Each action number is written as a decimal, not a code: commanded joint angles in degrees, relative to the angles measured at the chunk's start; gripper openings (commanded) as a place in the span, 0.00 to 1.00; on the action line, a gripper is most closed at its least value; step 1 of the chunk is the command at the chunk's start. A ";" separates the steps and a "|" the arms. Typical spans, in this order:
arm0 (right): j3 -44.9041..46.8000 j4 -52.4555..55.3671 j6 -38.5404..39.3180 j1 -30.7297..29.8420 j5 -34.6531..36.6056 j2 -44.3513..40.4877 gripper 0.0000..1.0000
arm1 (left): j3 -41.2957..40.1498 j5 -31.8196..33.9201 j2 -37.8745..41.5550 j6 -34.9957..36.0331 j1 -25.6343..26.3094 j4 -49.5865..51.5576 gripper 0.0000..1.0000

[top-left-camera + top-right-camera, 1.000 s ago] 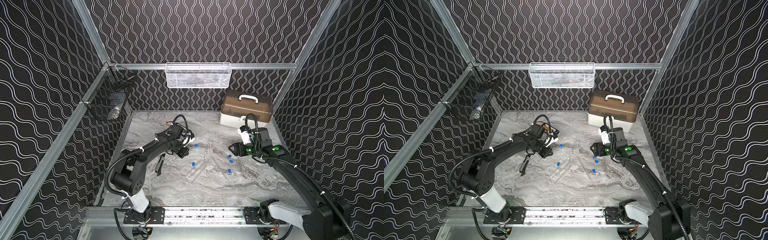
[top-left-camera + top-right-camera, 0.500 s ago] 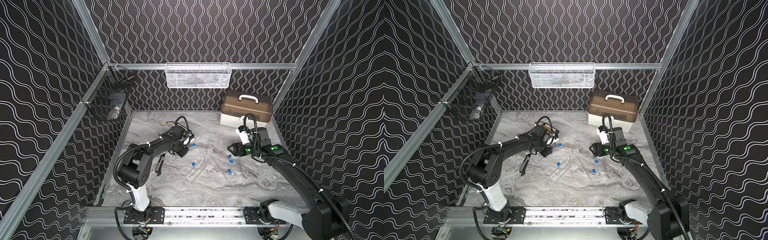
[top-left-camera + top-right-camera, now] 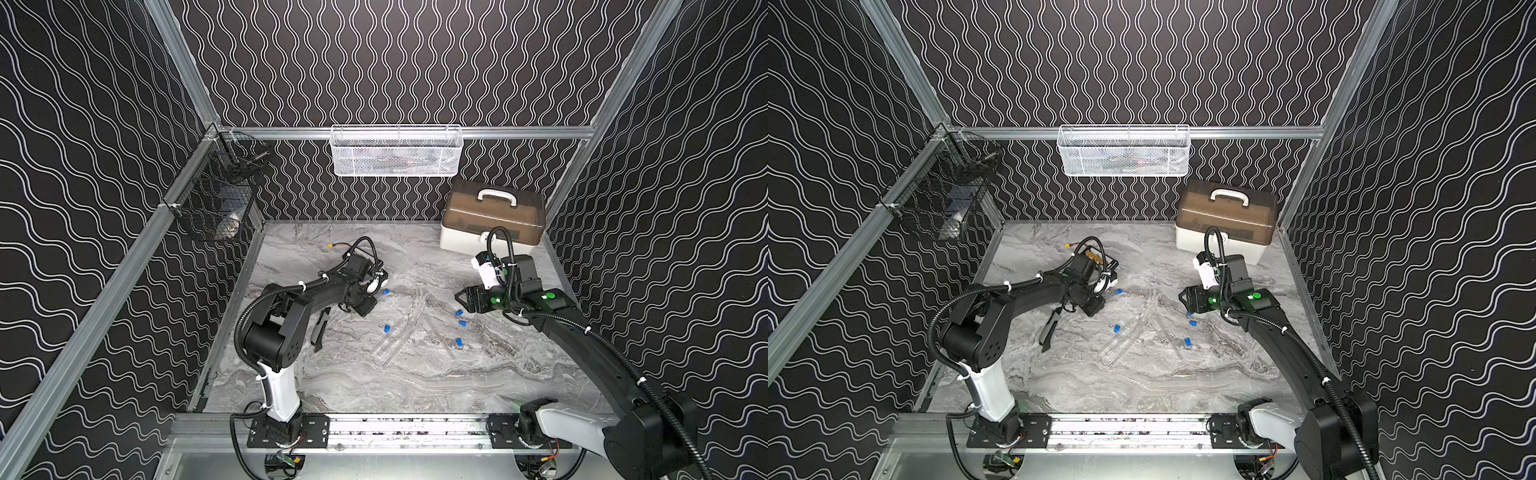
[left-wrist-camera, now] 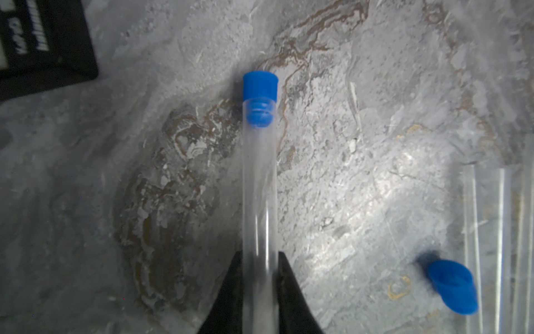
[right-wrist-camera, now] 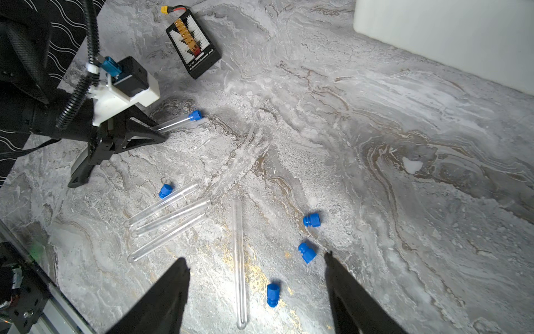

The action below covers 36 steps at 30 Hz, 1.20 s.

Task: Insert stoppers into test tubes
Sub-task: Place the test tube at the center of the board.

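The left gripper (image 4: 259, 256) is shut tight on one clear test tube (image 4: 260, 188) — its two black fingers pinch it from both sides. A blue stopper (image 4: 259, 86) sits in the mouth of that tube. It is pushed partly in, and its cap sticks out. The tube points out low over the grey marble table (image 5: 375, 144), near a black and yellow board (image 5: 193, 47). I cannot tell if the tube touches the table.

The right gripper (image 5: 255, 257) holds nothing. Its fingers stand wide apart, up above the table. Below it a lone tube (image 5: 239, 266) lies flat, with three loose stoppers (image 5: 311, 220) near it, each one apart from the others.

Three more tubes (image 5: 173, 218) lie side by side between the two arms, very close together. A fourth loose stopper (image 5: 165, 191) lies just beside the middle of one of them. All four tubes on the table are open at the mouth.

A box with a brown lid (image 3: 492, 220) and a white handle stands in the far right corner — well apart from the tubes.
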<state>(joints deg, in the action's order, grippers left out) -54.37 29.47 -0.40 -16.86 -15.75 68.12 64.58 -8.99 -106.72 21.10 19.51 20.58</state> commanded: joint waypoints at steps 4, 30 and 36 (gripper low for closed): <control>0.05 -0.47 0.92 -0.01 -0.07 0.00 0.74 | -0.89 0.46 -0.87 1.84 -0.08 -0.80 0.08; -3.46 -0.91 0.41 0.08 -1.76 6.47 0.74 | -3.09 1.70 4.24 -0.60 -1.31 -2.10 0.40; -4.43 -0.13 -2.79 0.08 -0.95 6.47 0.74 | -7.37 2.70 11.92 -8.91 -1.15 -7.65 0.43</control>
<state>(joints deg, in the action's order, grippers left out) -57.76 29.28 -1.13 -16.80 -17.12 74.50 58.48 -6.39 -97.23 17.02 18.26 16.40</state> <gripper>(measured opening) 0.735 0.430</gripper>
